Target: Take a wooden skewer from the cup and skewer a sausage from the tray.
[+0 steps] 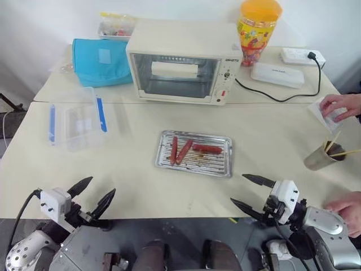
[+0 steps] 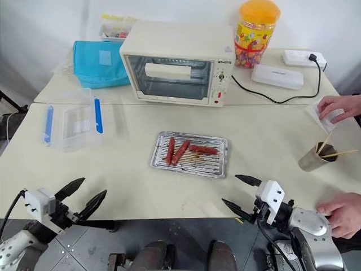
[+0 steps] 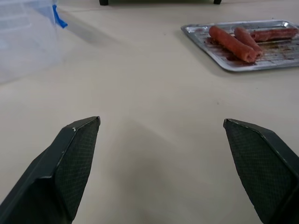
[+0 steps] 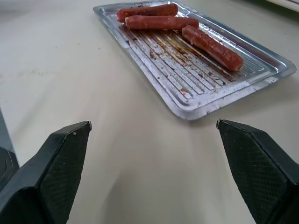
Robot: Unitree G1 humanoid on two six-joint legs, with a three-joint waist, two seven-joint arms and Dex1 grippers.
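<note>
The silver ridged tray (image 1: 224,169) lies mid-table with three reddish sausages (image 1: 183,151) in it, two side by side and one across. The grey steel cup (image 1: 319,160) stands at the table's right edge with wooden skewers (image 1: 340,151) sticking out. My left gripper (image 1: 100,186) is open at the table's near left edge, holding nothing. My right gripper (image 1: 238,188) is open at the near edge, right of and nearer than the tray, well short of the cup. The right wrist view shows the tray (image 4: 196,112) and sausages (image 4: 212,46) just ahead of the spread fingers (image 4: 60,163).
A toaster oven (image 1: 183,62) stands behind the tray. A clear box with blue clips (image 1: 76,121) sits at the left, a blue bag (image 1: 101,61) behind it. An orange-lidded jar (image 1: 258,31) and power strip (image 1: 302,55) are at the back right. A person's hands (image 1: 341,104) (image 1: 345,208) are near the cup.
</note>
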